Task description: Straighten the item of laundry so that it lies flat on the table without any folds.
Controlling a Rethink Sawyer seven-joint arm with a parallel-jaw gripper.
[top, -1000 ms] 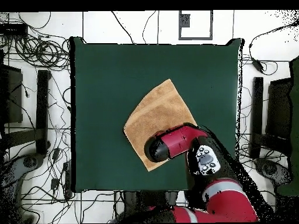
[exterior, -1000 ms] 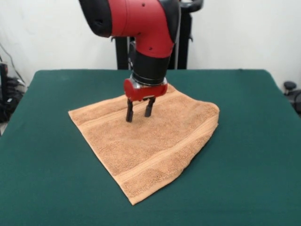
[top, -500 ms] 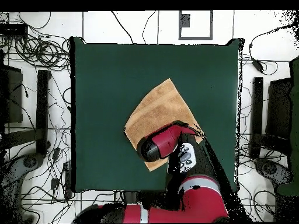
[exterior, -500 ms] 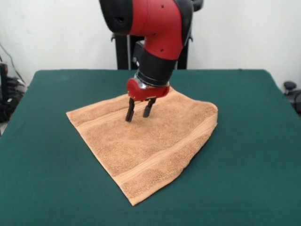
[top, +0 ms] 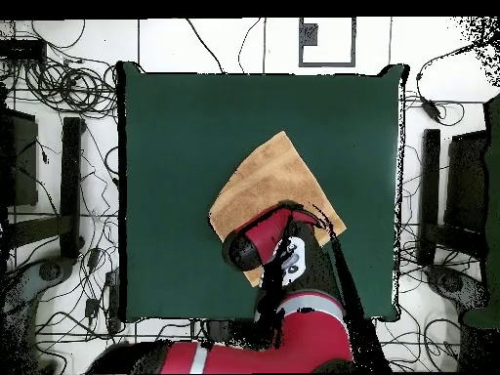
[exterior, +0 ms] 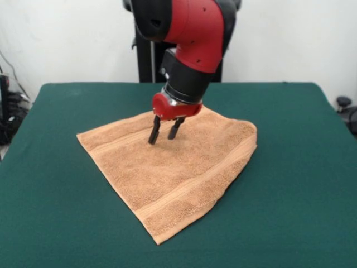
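Observation:
The light-orange terry towel point(exterior: 173, 167) lies spread as a diamond on the green table point(exterior: 290, 184), with ribbed bands near two ends. Its right corner looks slightly puckered. In the overhead view the towel point(top: 273, 176) sits near the table point(top: 176, 117) centre, partly hidden by the arm. My gripper point(exterior: 164, 133) is tilted, with its fingertips on the towel's far half. Its two black fingers are apart and hold nothing. The overhead view hides the gripper under the red arm point(top: 259, 239).
The robot's black pedestal point(exterior: 146, 61) stands behind the table's far edge. Cables and black stands point(top: 70, 186) lie on the floor round the table in the overhead view.
The arm has swung to the right in the front view and the gripper now tilts. The towel's left corner has shifted slightly left and down.

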